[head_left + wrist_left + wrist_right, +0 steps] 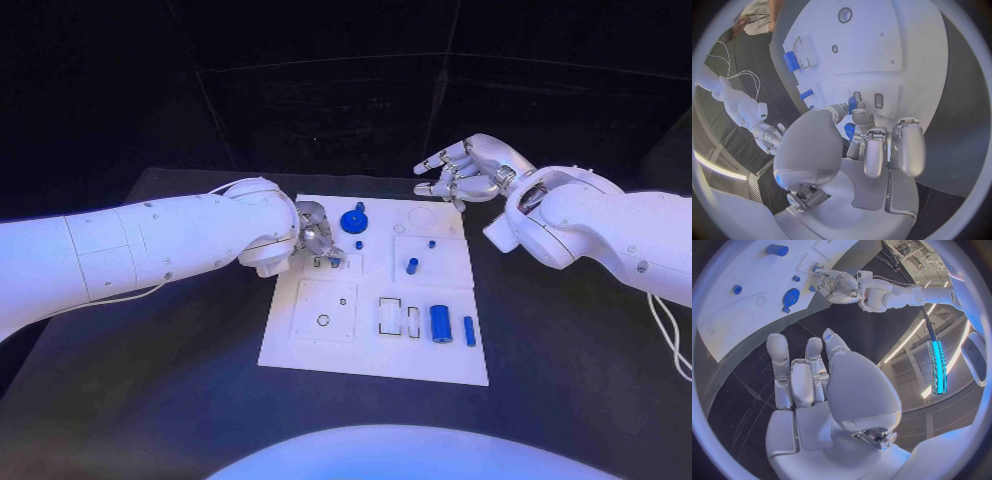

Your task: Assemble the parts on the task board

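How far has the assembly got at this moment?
Early to middle. Done: a blue round disc and a small blue peg look seated on the task board. In hand: the left hand pinches a small blue part over the board's left side. Left: a blue cylinder and a thin blue pin lie loose; the right hand hovers empty.

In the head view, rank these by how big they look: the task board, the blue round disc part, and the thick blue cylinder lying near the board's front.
1. Task board, by far largest.
2. Blue round disc part and thick blue cylinder: they look alike in size, so I won't rank them.
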### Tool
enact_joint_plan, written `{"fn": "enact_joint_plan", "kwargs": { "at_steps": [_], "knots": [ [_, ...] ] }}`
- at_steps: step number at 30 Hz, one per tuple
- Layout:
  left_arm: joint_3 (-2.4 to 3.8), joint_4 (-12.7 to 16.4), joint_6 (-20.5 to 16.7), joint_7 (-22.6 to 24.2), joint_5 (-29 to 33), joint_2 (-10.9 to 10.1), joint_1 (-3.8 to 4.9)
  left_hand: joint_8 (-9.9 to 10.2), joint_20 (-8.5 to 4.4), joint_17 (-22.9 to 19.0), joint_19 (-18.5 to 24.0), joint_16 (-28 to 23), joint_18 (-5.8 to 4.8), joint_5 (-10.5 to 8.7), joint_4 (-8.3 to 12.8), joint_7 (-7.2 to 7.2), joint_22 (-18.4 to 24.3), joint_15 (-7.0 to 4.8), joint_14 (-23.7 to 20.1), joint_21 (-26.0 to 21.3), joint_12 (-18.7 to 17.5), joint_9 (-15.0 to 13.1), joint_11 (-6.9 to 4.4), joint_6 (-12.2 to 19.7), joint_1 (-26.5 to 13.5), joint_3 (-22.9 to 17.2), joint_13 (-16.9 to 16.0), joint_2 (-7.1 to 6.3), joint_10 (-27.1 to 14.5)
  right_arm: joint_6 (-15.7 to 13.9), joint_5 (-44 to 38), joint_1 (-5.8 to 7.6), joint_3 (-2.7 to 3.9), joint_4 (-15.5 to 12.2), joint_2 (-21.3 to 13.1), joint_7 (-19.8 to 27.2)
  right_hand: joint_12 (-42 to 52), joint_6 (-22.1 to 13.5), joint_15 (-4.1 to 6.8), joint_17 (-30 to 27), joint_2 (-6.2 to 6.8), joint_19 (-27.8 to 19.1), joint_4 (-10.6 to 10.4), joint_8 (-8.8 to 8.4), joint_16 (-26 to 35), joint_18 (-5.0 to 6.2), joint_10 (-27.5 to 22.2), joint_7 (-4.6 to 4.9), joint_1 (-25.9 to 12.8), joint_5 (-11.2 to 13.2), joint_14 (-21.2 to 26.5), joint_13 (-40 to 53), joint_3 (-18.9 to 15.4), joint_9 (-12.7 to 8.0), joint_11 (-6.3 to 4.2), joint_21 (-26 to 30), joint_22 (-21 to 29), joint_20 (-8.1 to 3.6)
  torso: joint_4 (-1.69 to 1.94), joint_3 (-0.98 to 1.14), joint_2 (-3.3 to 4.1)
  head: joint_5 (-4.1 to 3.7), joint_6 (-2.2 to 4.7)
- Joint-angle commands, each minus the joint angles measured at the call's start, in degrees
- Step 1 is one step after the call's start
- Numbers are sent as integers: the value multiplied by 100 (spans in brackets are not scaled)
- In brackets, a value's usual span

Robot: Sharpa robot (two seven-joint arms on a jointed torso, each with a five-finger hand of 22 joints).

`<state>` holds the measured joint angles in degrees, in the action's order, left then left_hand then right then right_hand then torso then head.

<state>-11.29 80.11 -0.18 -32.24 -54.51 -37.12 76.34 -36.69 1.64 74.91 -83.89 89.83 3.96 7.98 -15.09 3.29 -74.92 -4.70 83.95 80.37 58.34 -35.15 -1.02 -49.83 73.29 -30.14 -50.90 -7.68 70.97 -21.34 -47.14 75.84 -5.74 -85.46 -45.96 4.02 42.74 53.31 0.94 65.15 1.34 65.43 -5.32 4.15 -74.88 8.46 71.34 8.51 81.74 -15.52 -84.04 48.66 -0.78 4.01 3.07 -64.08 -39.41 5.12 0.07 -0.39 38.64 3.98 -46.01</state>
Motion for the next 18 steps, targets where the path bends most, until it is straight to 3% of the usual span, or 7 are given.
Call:
{"fn": "enact_joint_plan", "kwargs": {
  "at_steps": [1,6,18],
  "knots": [
    [2,23,197,-87,-180,-10,3,-28,5,1509,-20,17,-59,15,859,-9,-15,10,605,-32,32,-8,-8,40,31,-887,-21,30,46,38,-23,13,4,-7,2,12,-32,-46,35,-3,-11,12,-3,-20,20,42,18,1,46,-24,-113,4,-34,-8,2,28,5,-16,-2,-3,-1,1,-5],
    [2,31,265,-119,-233,-31,2,-39,4,1509,-23,17,-60,14,884,-12,-22,9,605,-29,55,-16,-10,35,19,-907,-44,20,64,41,-32,13,4,-4,4,12,-32,-46,35,-3,-11,12,-3,-20,20,42,18,1,46,-24,-113,4,-34,-8,2,28,5,-16,9,-3,-2,-3,-4],
    [2,9,357,-148,-271,-34,1,-45,4,1509,-26,17,-62,14,897,-13,-30,8,605,-25,53,-20,-11,32,11,-919,-39,14,65,48,-39,12,4,0,15,16,-32,-46,35,-3,-11,12,-3,-20,20,42,18,1,46,-24,-113,4,-34,-8,2,28,5,-16,-3,-1,1,7,-17]
  ]
}}
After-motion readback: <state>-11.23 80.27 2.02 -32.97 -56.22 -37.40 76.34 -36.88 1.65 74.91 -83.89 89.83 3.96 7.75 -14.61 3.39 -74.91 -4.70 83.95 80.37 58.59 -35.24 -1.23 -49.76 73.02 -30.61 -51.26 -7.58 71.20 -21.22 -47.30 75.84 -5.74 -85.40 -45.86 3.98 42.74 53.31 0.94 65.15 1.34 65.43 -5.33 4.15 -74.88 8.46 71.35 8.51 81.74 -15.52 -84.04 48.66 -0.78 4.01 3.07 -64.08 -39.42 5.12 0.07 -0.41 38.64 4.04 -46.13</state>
